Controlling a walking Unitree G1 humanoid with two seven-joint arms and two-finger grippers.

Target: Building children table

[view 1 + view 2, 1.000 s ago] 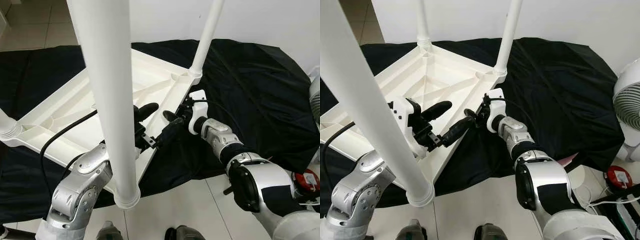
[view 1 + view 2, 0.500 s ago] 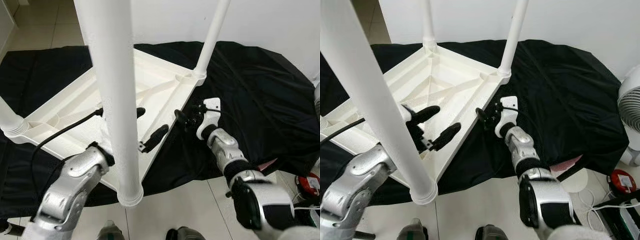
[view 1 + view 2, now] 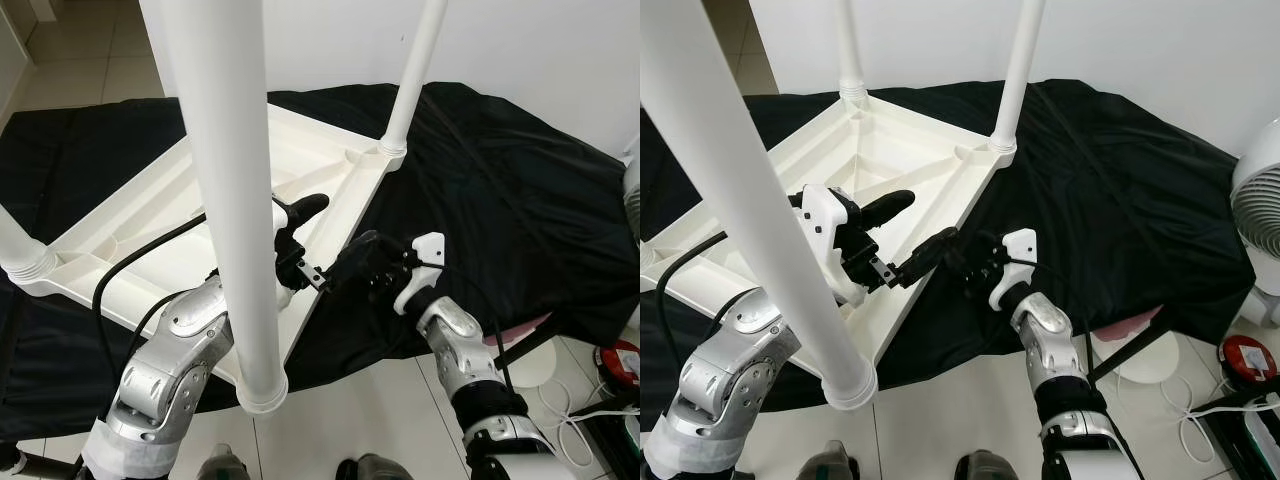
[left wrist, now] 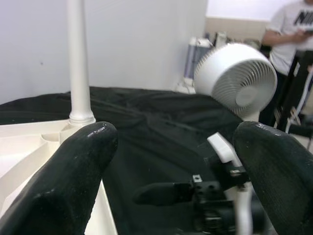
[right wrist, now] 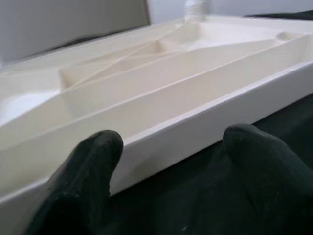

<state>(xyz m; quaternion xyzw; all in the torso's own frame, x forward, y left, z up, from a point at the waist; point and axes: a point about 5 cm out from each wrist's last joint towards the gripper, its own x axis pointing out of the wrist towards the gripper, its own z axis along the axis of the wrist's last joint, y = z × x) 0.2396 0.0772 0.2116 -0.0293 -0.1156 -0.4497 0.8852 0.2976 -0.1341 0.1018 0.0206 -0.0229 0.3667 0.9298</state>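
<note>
Upturned white plastic table, underside ribs exposed, lying on black cloth spread over a raised worktop above pale tiled floor; legs pointing up: near leg thick across the foreground, far leg at the far corner, stub of a third leg at the left edge. Left gripper, fingers parted, over the table's right rim, one finger above the underside, the other beyond the edge; black cable trailing from it across the table. Right gripper just beside the same rim, over the cloth, close to the left one; fingers too bunched to judge. Red-and-white object at the right edge.
</note>
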